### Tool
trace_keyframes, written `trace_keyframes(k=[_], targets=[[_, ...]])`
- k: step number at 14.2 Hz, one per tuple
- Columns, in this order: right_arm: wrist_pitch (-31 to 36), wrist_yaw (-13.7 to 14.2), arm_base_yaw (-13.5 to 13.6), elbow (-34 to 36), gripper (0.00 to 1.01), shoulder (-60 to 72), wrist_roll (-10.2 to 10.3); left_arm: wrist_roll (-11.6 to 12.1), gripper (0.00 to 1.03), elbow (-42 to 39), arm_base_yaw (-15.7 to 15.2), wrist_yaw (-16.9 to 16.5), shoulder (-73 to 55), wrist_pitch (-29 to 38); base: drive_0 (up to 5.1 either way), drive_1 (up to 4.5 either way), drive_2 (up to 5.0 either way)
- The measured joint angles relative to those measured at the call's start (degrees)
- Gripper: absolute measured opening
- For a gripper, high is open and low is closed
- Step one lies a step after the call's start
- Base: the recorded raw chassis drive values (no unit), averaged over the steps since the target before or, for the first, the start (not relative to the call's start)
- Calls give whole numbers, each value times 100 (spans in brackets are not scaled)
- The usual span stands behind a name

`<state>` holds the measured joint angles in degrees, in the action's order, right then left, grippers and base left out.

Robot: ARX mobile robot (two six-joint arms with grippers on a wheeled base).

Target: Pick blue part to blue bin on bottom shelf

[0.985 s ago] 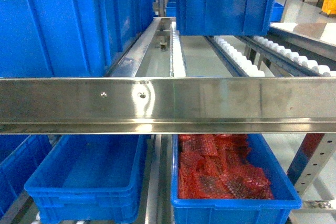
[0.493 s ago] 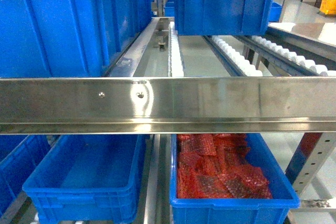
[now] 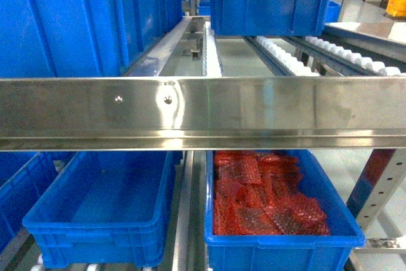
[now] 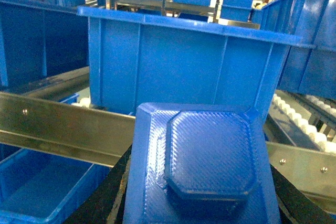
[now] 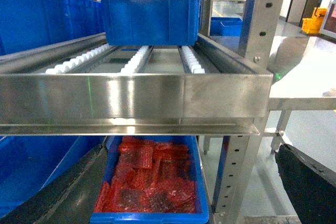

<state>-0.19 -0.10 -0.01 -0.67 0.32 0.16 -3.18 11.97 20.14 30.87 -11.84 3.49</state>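
Currently we see no arm in the head view. Left to right there: an empty blue bin on the bottom shelf, then just beside it a second blue bin filled with red bubble-wrap packets. A stainless front rail with two screws crosses above both; further blue bins sit on the roller tier behind it.

Left wrist view: the blue part, a flat slab with a raised octagonal pad, fills the lower frame between the dark fingers of the left gripper, which is clamped on it. It sits in front of the rail, above the empty bin's level.

Right wrist view: right gripper fingers spread wide, nothing between them, facing the packet bin.
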Motion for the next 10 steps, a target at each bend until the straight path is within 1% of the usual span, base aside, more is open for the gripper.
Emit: trace_keyframes(k=[10], targets=[[-13,7,0,0,98,0,0,-4,43,0,0,-2,-4,-9,0,0,0]])
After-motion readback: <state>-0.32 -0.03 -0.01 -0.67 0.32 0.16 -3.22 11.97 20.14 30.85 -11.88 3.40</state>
